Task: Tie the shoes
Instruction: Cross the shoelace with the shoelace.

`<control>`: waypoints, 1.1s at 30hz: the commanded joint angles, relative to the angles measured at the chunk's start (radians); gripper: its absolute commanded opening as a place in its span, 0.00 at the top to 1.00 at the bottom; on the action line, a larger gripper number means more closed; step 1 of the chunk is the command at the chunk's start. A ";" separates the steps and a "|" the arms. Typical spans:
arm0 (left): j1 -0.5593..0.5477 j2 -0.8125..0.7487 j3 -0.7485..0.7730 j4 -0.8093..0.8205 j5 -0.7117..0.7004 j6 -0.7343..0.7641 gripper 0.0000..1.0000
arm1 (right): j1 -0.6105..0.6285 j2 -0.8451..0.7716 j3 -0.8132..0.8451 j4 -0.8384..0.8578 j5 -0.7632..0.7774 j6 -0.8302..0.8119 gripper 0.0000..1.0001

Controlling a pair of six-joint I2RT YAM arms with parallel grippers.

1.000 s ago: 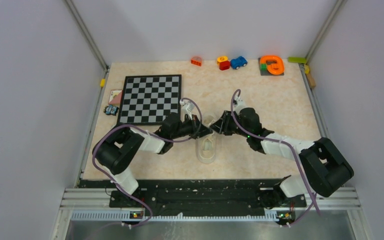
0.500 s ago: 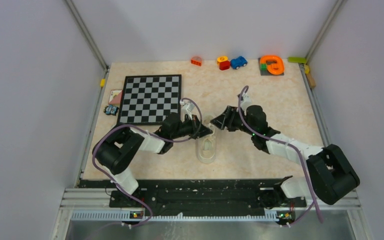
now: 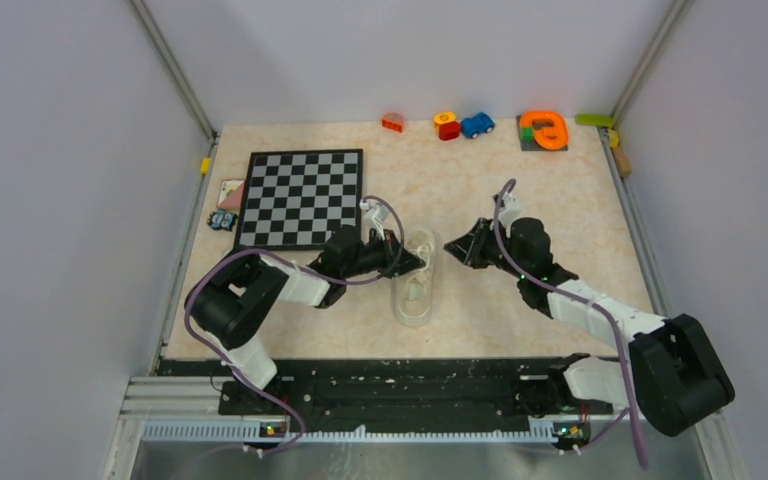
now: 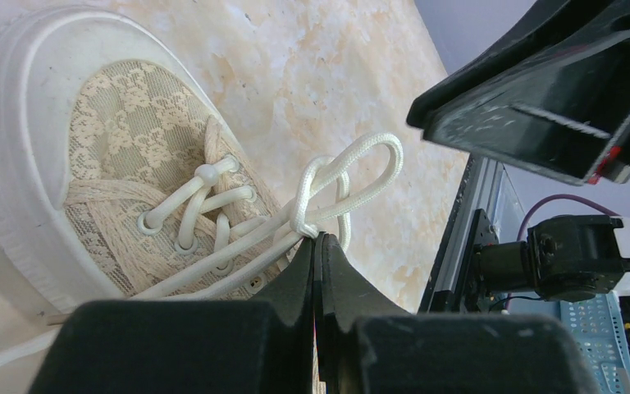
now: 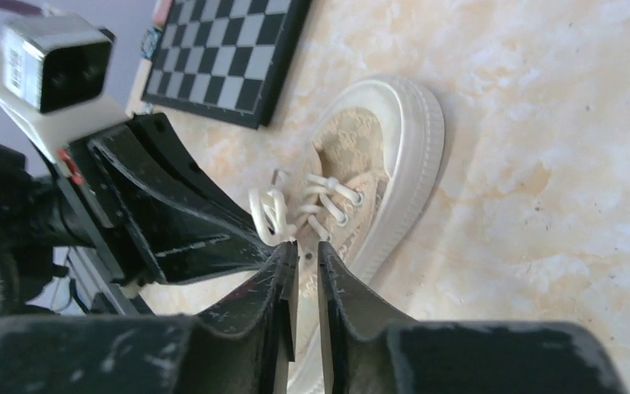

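Observation:
The cream sneaker (image 3: 416, 298) lies mid-table, toe toward the back. In the left wrist view its toe (image 4: 115, 123) fills the left side, and a white lace loop (image 4: 353, 168) stands up from the knot. My left gripper (image 3: 407, 263) is over the shoe's lacing, shut on the lace at the base of that loop (image 4: 316, 238). My right gripper (image 3: 457, 246) hangs to the right of the shoe, apart from it. In its wrist view the jaws (image 5: 305, 248) stand a narrow gap apart with nothing between them; the shoe (image 5: 394, 156) and lace loop (image 5: 271, 215) lie beyond.
A chessboard (image 3: 300, 197) lies at the back left of the shoe, with small cards and a toy (image 3: 225, 205) at its left edge. Small toys (image 3: 463, 124) and an orange piece (image 3: 544, 130) line the back edge. A metal rail (image 3: 380, 385) runs along the near edge.
My right gripper has drawn back to the right, away from the shoe, and its arm has swung outward. The left gripper has stayed on the lace.

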 commanded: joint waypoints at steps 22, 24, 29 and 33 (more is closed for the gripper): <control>0.016 0.001 0.030 -0.013 0.025 0.002 1.00 | 0.065 0.233 0.076 0.130 -0.171 -0.107 0.85; 0.019 0.001 0.031 -0.012 0.028 -0.002 1.00 | 0.068 0.236 0.080 0.127 -0.171 -0.113 0.84; 0.021 0.002 0.033 -0.014 0.028 -0.003 1.00 | 0.071 0.252 0.081 0.133 -0.178 -0.117 0.84; 0.021 0.003 0.035 -0.013 0.033 -0.006 1.00 | 0.073 0.258 0.085 0.139 -0.191 -0.123 0.81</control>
